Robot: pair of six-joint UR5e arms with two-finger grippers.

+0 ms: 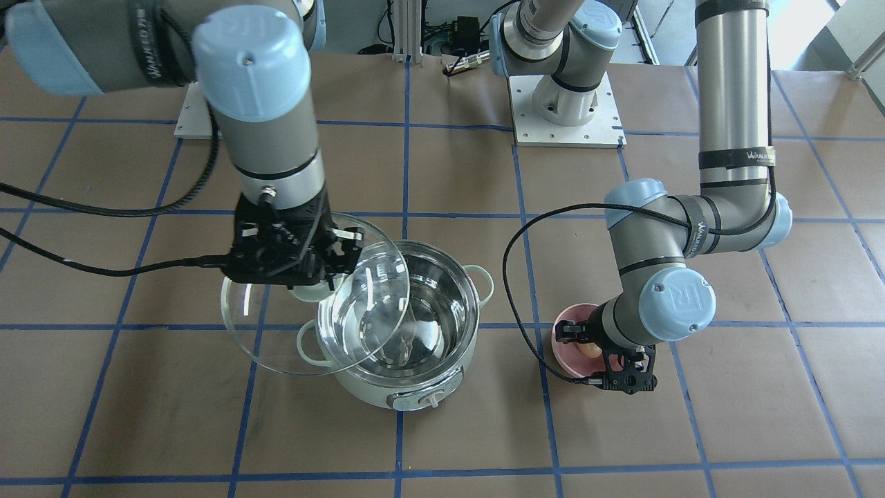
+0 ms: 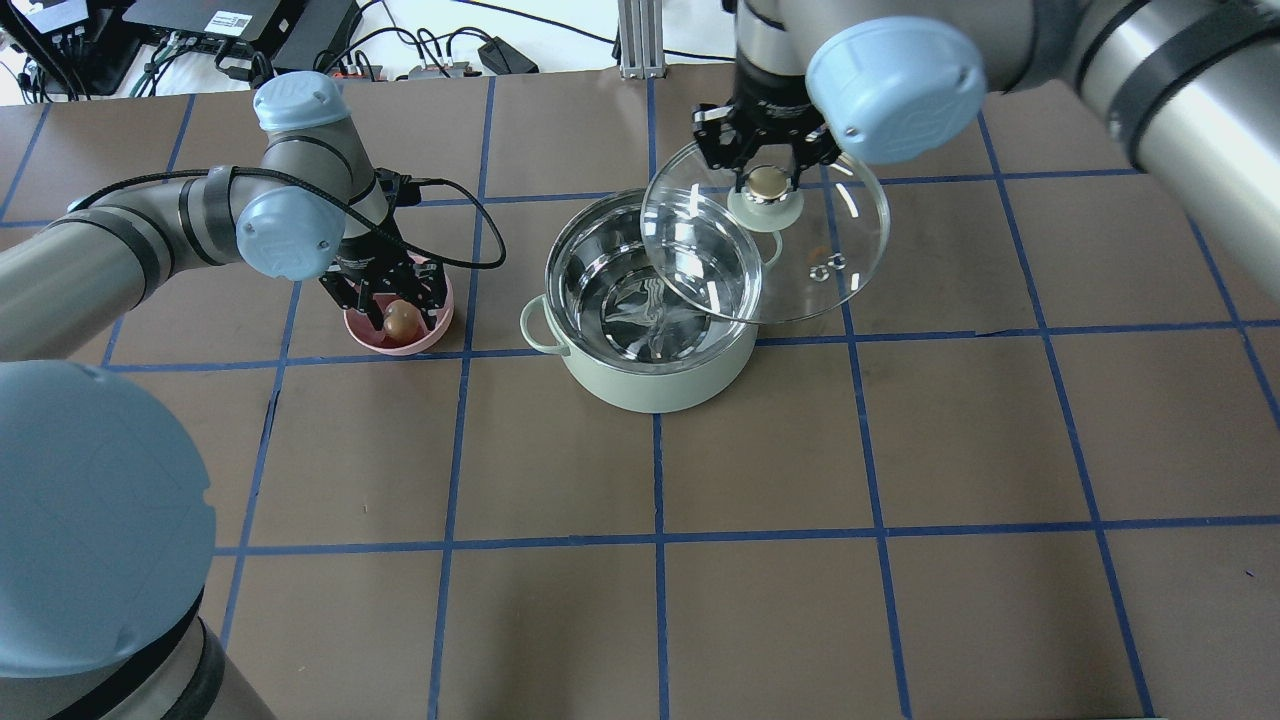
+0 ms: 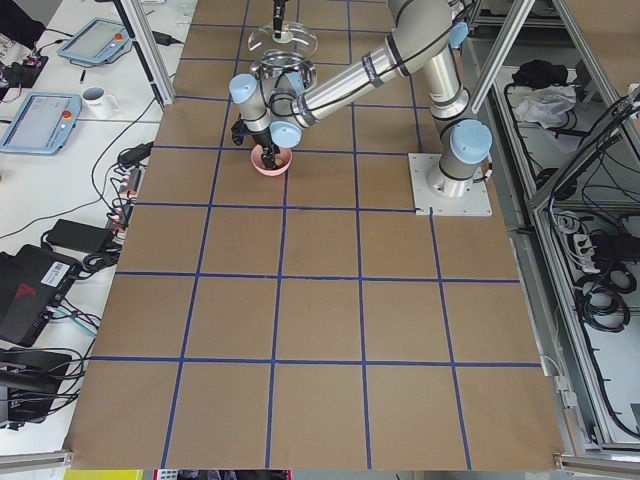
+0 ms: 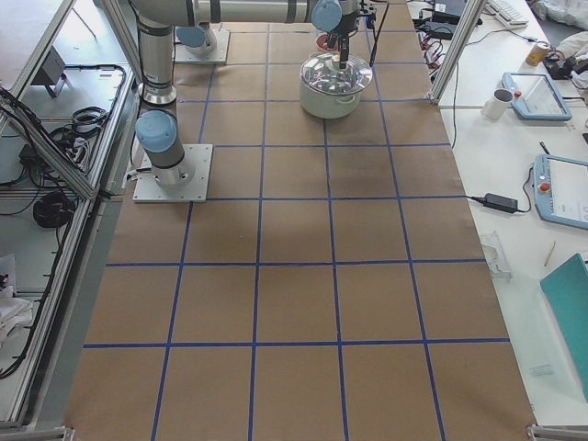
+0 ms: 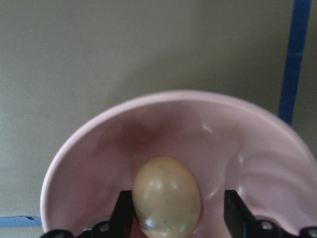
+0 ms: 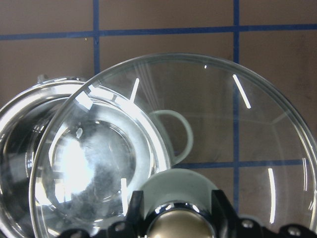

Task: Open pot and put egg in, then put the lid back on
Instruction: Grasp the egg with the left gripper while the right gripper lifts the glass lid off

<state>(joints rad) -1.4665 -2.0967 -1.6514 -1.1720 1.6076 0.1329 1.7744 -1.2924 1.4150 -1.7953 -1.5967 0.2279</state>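
Note:
The mint-green pot (image 2: 650,385) stands open in the middle of the table, its steel inside bare. My right gripper (image 2: 768,180) is shut on the beige knob of the glass lid (image 2: 800,270) and holds the lid tilted above the pot's far right rim; it also shows in the right wrist view (image 6: 173,208). The tan egg (image 2: 403,319) lies in a pink bowl (image 2: 400,348) left of the pot. My left gripper (image 5: 176,218) is open down in the bowl. Its fingers straddle the egg (image 5: 166,196), with a gap on one side.
The brown table top (image 2: 800,600) carries a grid of blue tape lines. The left arm's black cable (image 2: 470,230) loops between bowl and pot. The pot's control knob (image 1: 432,400) faces the operators' side. Arm bases and cables sit at the robot's edge.

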